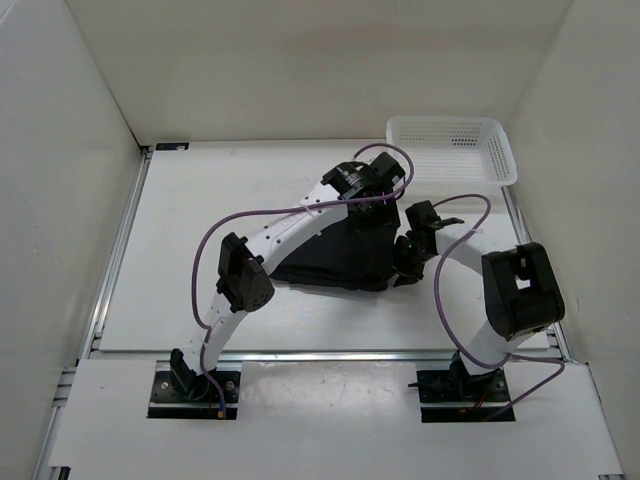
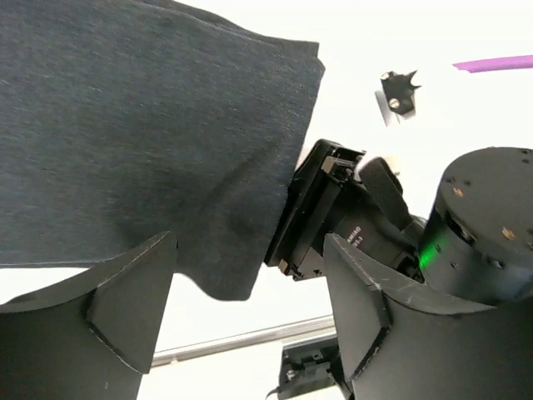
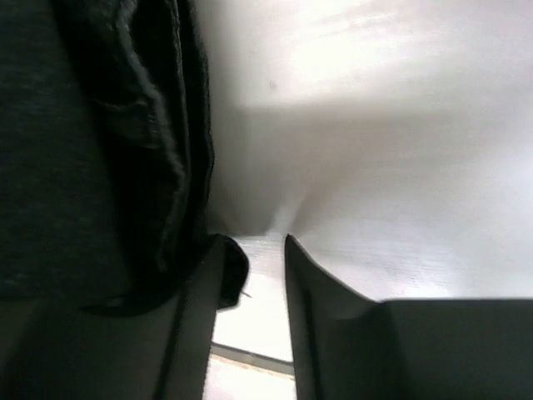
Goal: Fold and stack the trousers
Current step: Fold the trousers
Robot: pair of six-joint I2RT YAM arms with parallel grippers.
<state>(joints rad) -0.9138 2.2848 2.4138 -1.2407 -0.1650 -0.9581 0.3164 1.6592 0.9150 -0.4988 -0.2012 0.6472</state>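
1. The left gripper [image 2: 250, 243] has its fingers [image 2: 108, 325] wide apart, clamping nothing. Dark knit cloth lies on the table well below the tips.
2. The right gripper [image 3: 265, 250] has its fingers a narrow gap apart, with pale surface showing between them. Folded cloth edges lie against the outer side of one finger.
3. The trousers [image 1: 335, 255] lie as a compact folded bundle in the middle of the tabletop [image 1: 200, 220], under the left gripper and to the left of the right one. They are well apart from the white mesh basket [image 1: 503, 155] at the far right corner.
4. They look light, soft and limp, so the layers will likely slide and sag. Pinching all layers at a folded edge should hold best.
5. The long axis runs roughly left to right.
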